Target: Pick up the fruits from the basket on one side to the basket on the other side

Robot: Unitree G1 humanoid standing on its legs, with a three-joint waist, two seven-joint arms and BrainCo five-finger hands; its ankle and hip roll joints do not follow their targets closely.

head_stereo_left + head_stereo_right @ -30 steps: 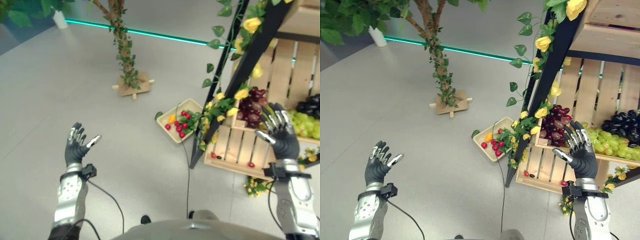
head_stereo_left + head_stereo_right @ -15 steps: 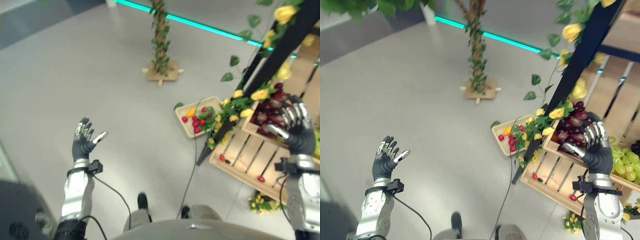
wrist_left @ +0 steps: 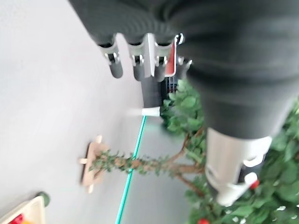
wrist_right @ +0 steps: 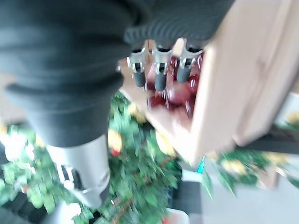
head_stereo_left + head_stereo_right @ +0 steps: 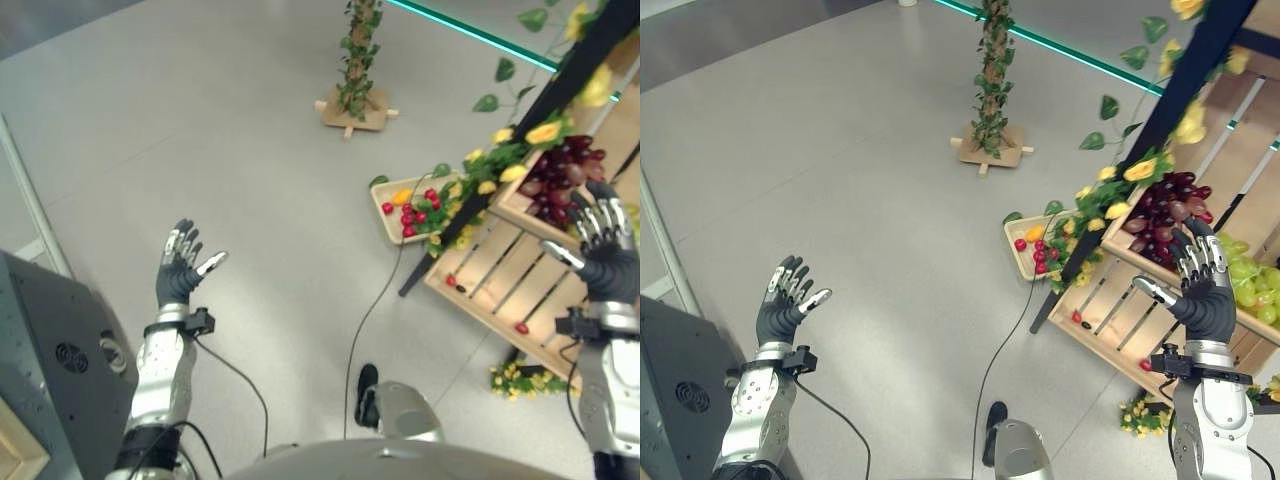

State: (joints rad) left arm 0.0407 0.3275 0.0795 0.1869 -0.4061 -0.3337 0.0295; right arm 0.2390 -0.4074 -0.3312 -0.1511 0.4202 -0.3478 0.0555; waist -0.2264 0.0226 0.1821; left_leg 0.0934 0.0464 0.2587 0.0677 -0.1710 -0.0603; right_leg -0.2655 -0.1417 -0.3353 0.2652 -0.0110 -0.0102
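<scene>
A vine-wrapped tree trunk (image 5: 992, 70) stands on grey floor (image 5: 840, 180).

Silver-grey arms, each hand (image 5: 783, 312) dark-covered with silver, dark-tipped fingers.

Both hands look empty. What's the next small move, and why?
Probably keep the right hand off the dark red grapes in the wooden crate while the body steps and turns. That hand is open, raised just short of the bunch, and holds nothing. The left hand is open over bare floor, far from any fruit, so it can wait.
</scene>
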